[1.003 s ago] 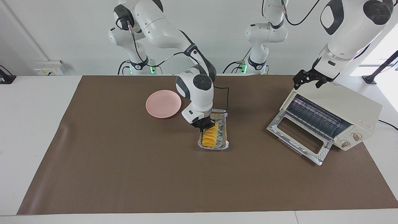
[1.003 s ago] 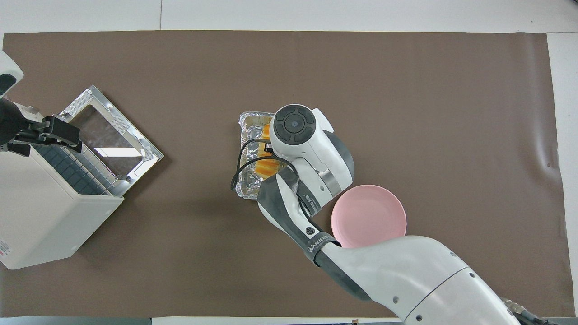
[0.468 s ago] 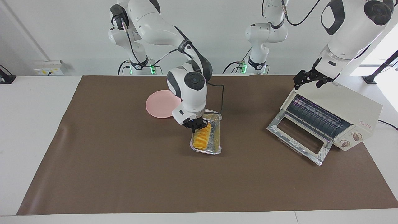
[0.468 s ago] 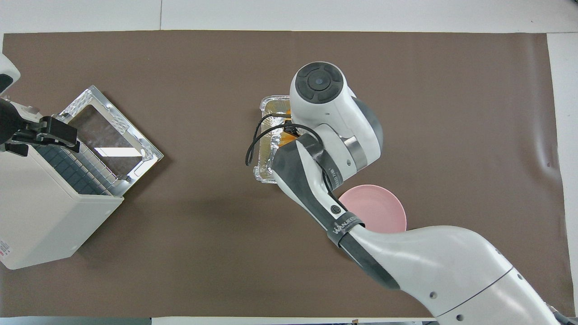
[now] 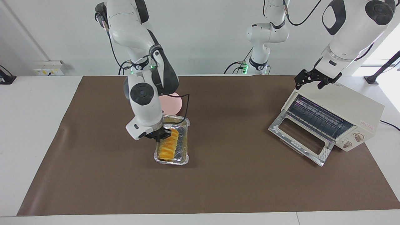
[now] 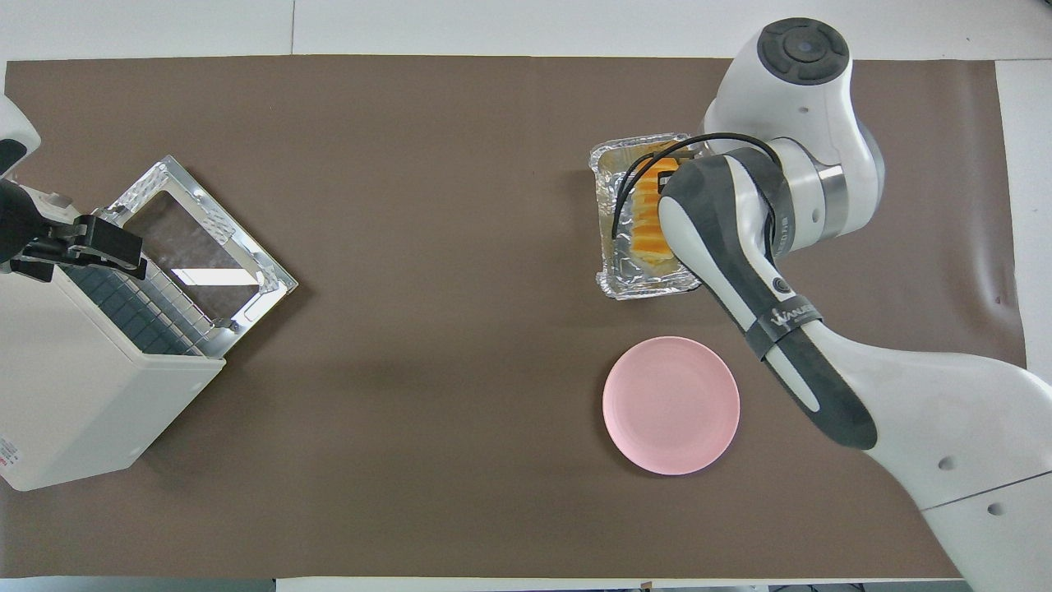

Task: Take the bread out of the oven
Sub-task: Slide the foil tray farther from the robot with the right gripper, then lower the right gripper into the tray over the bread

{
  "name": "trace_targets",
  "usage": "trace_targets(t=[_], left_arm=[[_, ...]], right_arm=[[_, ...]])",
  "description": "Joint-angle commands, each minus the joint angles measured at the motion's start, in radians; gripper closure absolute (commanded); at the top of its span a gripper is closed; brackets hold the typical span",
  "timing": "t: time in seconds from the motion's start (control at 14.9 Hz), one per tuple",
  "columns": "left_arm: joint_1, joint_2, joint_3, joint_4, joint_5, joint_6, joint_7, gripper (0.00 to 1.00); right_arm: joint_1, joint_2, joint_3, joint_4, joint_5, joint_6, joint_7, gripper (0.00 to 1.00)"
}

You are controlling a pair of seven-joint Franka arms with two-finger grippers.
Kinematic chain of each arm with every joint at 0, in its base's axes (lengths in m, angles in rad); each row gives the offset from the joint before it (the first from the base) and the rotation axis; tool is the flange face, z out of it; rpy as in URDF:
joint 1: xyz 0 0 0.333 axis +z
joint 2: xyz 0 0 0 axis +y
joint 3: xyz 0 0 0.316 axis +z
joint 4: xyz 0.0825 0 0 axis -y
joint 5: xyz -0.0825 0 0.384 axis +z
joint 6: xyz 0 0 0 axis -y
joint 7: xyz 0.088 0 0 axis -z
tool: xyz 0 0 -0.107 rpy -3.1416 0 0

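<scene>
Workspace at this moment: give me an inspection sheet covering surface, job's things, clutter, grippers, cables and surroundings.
Surface: brown mat over a white table.
Job's things: bread lies in the foil tray held up over the mat, outside the oven; oven door is down, rack bare.
Clutter: pink plate, nearer the robots than the tray, nothing on it.
Grippers: right gripper is shut at the tray's rim; left gripper waits open over the oven.
Cables: black cable loops at the right wrist; oven lead runs off the table.
Surroundings: white wall, socket box.
</scene>
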Motion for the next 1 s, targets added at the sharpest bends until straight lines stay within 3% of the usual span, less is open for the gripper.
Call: trace_targets(t=[0.0,0.4,0.47,0.54,0.94], left_arm=[[0.011,-0.028,-0.001,-0.026,0.001,0.011,0.014,0.0],[0.014,-0.029,0.004,-0.029,0.006,0.001,0.016,0.0],[0.012,-0.029,0.002,-0.029,0.006,0.0,0.014,0.0],[0.012,-0.029,0.004,-0.029,0.006,0.0,0.014,0.0],[0.012,-0.029,0.004,-0.029,0.006,0.0,0.014,0.0]], right_arm=[[-0.091,-0.067,0.014,-0.186,0.01,0.165,-0.107,1.0],[-0.114,-0.107,0.013,-0.336,0.01,0.305,-0.17,0.97],[-0.114,-0.113,0.013,-0.344,0.01,0.306,-0.179,0.34],[-0.113,-0.113,0.013,-0.341,0.004,0.294,-0.181,0.0],[-0.087,-0.109,0.011,-0.205,-0.007,0.086,-0.181,0.0]])
